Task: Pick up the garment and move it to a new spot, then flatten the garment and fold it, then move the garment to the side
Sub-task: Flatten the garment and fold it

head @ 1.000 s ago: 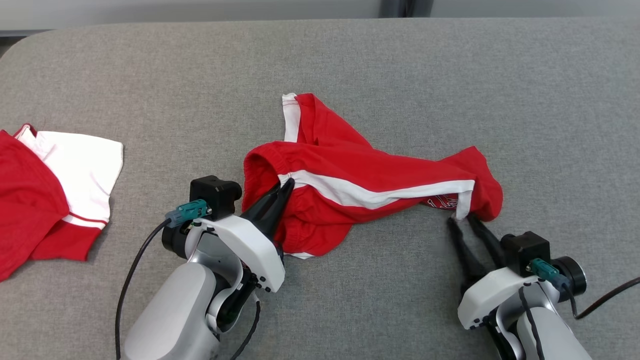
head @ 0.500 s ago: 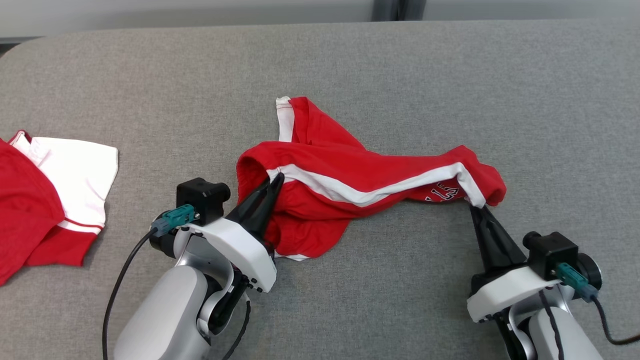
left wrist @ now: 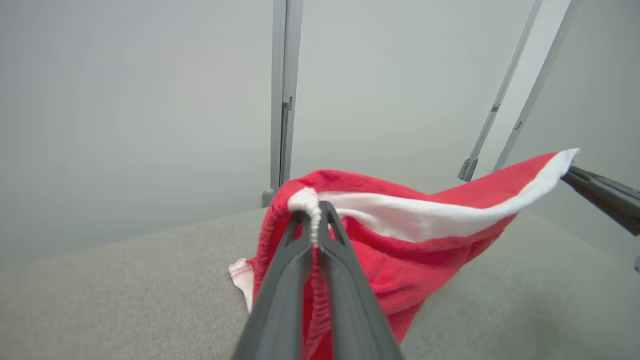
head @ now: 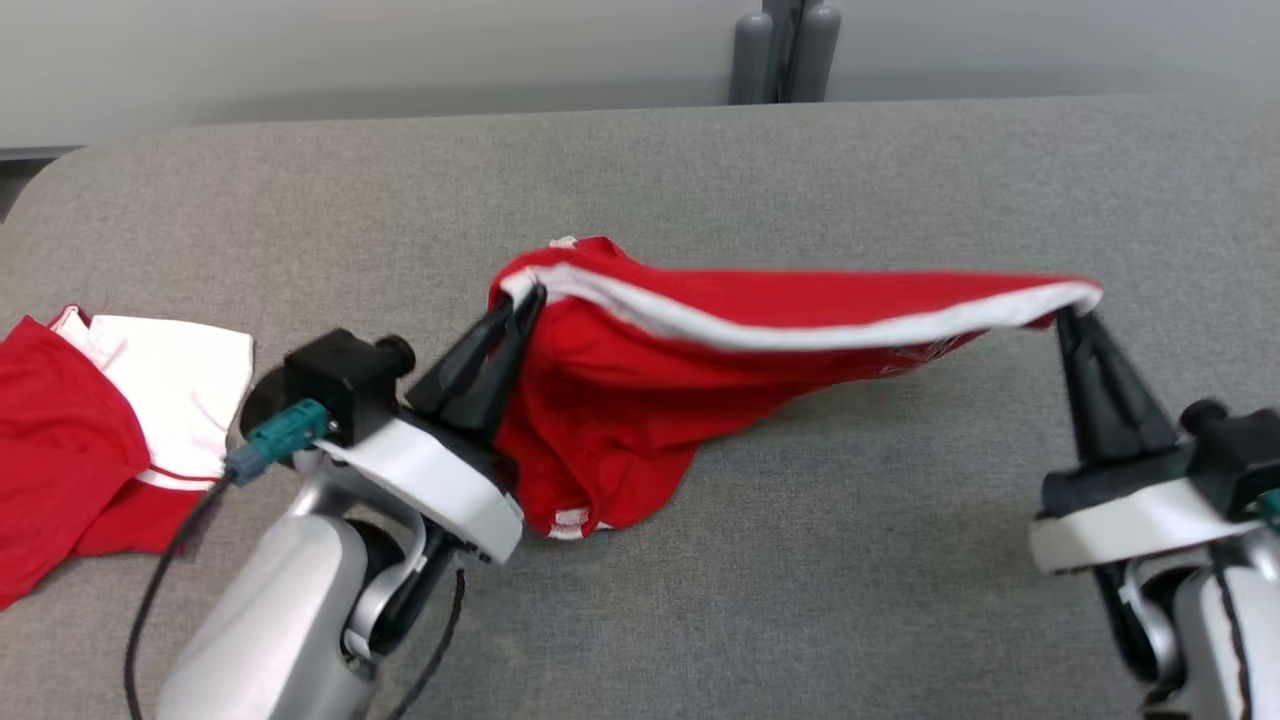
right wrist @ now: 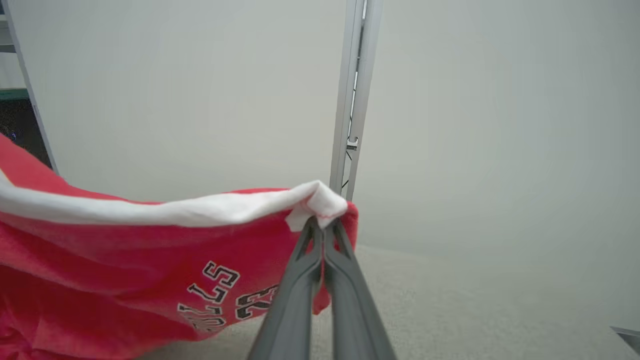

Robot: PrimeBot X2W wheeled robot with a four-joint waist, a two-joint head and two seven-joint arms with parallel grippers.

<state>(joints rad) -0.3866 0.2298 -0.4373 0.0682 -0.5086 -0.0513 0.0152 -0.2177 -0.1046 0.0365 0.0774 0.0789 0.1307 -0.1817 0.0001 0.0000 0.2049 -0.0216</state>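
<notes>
Pinching waistband end of red knit shorts with white side stripe [head: 620, 400] in left gripper [head: 527, 300], fingers fully closed. Pinching white hem corner in right gripper [head: 1066, 318], closed tight too. Strung between both grips, long axis left-right above grey fabric-covered table [head: 850, 560], stripe edge taut on top. Off table at right end; bulk sagging onto table below left grip. Held at both ends, neither arm nearer. Probably carry to new table spot next. Lying at table's left edge, well apart: second red-and-white garment [head: 110, 420].
</notes>
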